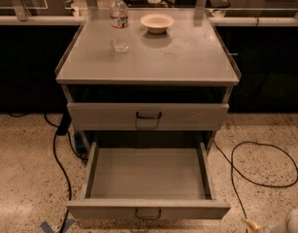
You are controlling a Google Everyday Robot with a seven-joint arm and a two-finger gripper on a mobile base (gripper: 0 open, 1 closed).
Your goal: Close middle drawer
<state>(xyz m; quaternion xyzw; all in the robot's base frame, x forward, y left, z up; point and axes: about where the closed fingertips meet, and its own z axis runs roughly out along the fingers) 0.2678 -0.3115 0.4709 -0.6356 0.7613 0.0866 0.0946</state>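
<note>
The middle drawer (pixel 148 178) is pulled far out of the grey cabinet. It is a wide shallow tray with nothing in it, and its low front (pixel 148 210) carries a small dark loop handle (pixel 148 213). Above it, the taller-fronted top drawer (pixel 148 116) is pushed in. The lowest drawer is the open one. My gripper (pixel 253 224) shows only as a pale tip at the bottom right edge, with a grey rounded part of the arm (pixel 294 222) beside it. It is to the right of the drawer front, near the floor, and apart from the drawer.
On the cabinet top (pixel 187 57) stand a water bottle (pixel 120 21) and a small bowl (pixel 157 22). Black cables lie on the speckled floor left (pixel 61 169) and right (pixel 265 174) of the cabinet. Dark counters run behind it.
</note>
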